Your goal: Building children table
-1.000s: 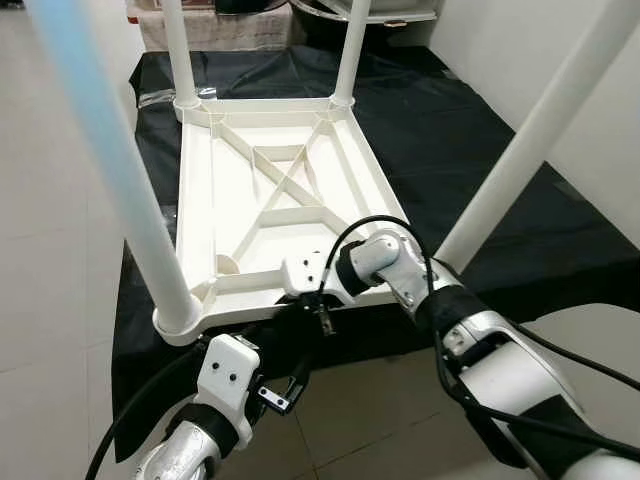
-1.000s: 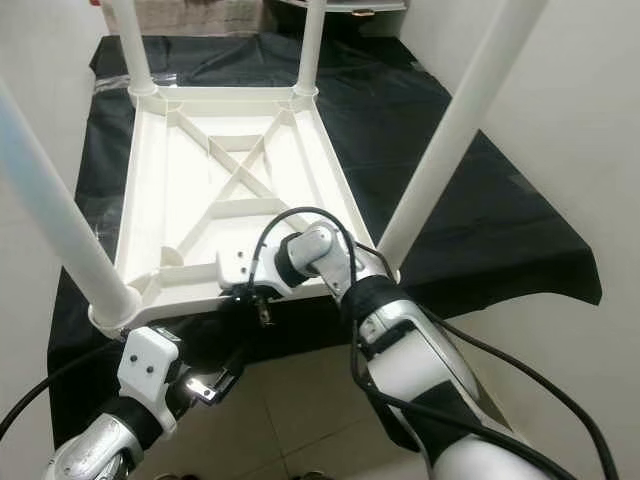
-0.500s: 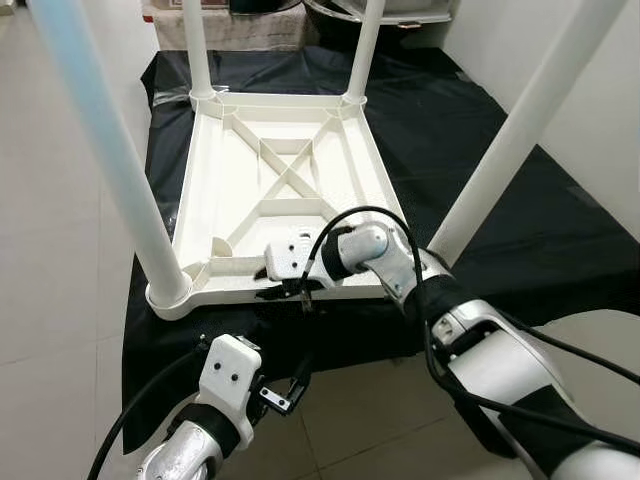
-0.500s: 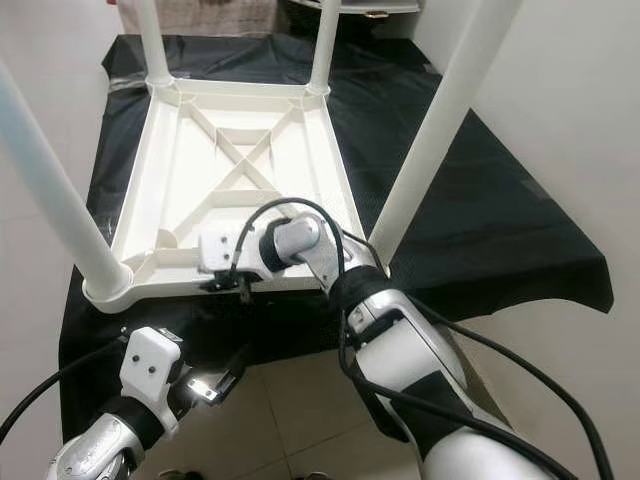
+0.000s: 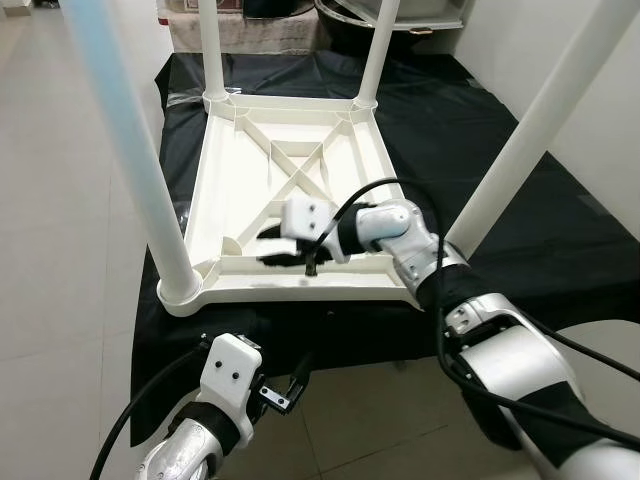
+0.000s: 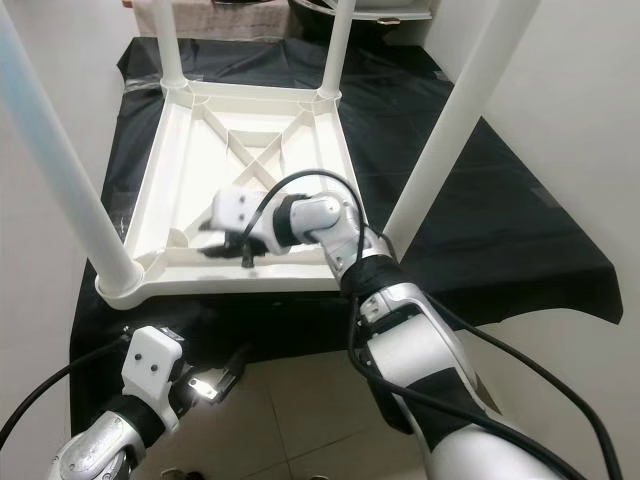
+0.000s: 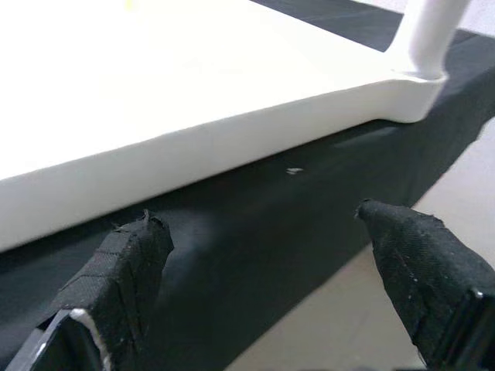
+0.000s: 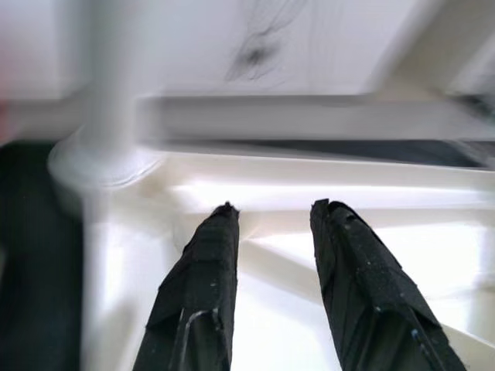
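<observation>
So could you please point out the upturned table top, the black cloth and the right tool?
table top (image 5: 240, 205), left eye view, ribbed underside panel.
black cloth (image 5: 560, 240), left eye view, bare stretch.
right tool (image 8: 274, 228), right wrist view, between fingertips.

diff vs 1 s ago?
The right gripper moved from the table's near edge forward and up over the ribbed underside of the upturned white table, holding nothing. The left gripper stayed low, open, before the near edge. Table and black cloth are unmoved.
</observation>
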Motion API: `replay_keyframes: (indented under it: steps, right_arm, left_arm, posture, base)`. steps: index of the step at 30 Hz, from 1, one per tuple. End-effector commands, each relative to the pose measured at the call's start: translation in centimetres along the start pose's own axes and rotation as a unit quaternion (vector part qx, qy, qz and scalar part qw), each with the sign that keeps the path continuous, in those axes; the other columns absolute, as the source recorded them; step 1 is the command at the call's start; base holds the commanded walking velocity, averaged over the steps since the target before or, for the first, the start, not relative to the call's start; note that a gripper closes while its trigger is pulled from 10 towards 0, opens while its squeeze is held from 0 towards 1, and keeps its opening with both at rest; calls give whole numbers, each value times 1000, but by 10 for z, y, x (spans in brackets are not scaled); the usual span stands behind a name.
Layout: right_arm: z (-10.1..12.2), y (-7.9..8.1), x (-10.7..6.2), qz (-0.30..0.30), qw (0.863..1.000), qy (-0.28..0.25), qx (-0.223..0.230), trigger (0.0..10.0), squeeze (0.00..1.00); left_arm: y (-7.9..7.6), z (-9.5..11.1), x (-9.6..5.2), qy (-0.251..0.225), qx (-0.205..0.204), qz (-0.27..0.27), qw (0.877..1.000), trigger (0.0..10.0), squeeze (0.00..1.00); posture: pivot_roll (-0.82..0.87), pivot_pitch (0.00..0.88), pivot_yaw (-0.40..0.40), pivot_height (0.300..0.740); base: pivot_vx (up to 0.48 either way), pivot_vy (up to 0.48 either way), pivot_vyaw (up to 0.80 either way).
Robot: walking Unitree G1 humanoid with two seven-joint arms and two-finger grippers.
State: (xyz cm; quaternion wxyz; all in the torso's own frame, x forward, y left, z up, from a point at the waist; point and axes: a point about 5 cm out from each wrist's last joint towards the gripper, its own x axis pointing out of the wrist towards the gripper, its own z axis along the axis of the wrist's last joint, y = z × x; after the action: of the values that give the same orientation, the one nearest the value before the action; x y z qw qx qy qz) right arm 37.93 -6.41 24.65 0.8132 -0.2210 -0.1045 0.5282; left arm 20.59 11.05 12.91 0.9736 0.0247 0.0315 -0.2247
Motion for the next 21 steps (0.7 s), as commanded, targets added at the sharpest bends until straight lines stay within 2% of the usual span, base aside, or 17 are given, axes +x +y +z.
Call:
replay_keyframes:
  steps: [1,2,5,7,9,10,12,14,15,16,17,18,19,20,21]
  right_arm:
    - [-11,2,-11,-54,996,-15,64,10000,0]
    - [-11,2,-11,-54,996,-15,64,10000,0]
    - [-26,25,-28,-165,981,-26,98,10000,0]
    - [-26,25,-28,-165,981,-26,98,10000,0]
    - [-27,45,-35,-211,969,-60,109,10000,0]
    - [-27,45,-35,-211,969,-60,109,10000,0]
    - [-28,61,-42,-227,963,-77,119,10000,0]
    - [-28,61,-42,-227,963,-77,119,10000,0]
    - [-30,72,-46,-231,962,-80,124,10000,0]
    - [-30,72,-46,-231,962,-80,124,10000,0]
    - [-34,83,-50,-240,955,-83,152,10000,0]
    - [-34,83,-50,-240,955,-83,152,10000,0]
    - [-38,96,-55,-251,949,-80,171,10000,0]
    - [-38,96,-55,-251,949,-80,171,10000,0]
    - [-45,112,-60,-260,945,-64,186,10000,0]
  left_arm:
    - [6,-7,1,14,12,22,1000,10000,0]
    - [6,-7,1,14,12,22,1000,10000,0]
    - [30,-4,9,11,43,76,996,10000,0]
    - [30,-4,9,11,43,76,996,10000,0]
    - [39,5,15,-11,36,95,995,10000,0]
    - [39,5,15,-11,36,95,995,10000,0]
    - [41,12,21,-31,22,99,994,10000,0]
    - [41,12,21,-31,22,99,994,10000,0]
    - [38,15,23,-37,18,95,995,10000,0]
    - [38,15,23,-37,18,95,995,10000,0]
    - [34,15,25,-39,16,86,995,10000,0]
    - [34,15,25,-39,16,86,995,10000,0]
    - [30,15,26,-39,14,79,996,10000,0]
    - [30,15,26,-39,14,79,996,10000,0]
    - [25,14,27,-37,15,70,997,10000,0]
  posture:
    - [73,107,-99,740]
    - [73,107,-99,740]
    - [69,93,-77,740]
    - [69,93,-77,740]
    - [70,79,-59,740]
    - [70,79,-59,740]
    - [75,70,-57,740]
    - [75,70,-57,740]
    - [77,63,-52,740]
    - [77,63,-52,740]
    - [77,57,-49,740]
    - [77,57,-49,740]
    - [80,54,-47,740]
    - [80,54,-47,740]
    - [80,50,-43,740]
  base:
    - [0,0,0]
    - [0,0,0]
    - [0,0,0]
    - [0,0,0]
    - [0,0,0]
    - [0,0,0]
    - [0,0,0]
    - [0,0,0]
    - [0,0,0]
    - [0,0,0]
    - [0,0,0]
    - [0,0,0]
    - [0,0,0]
    - [0,0,0]
    - [0,0,0]
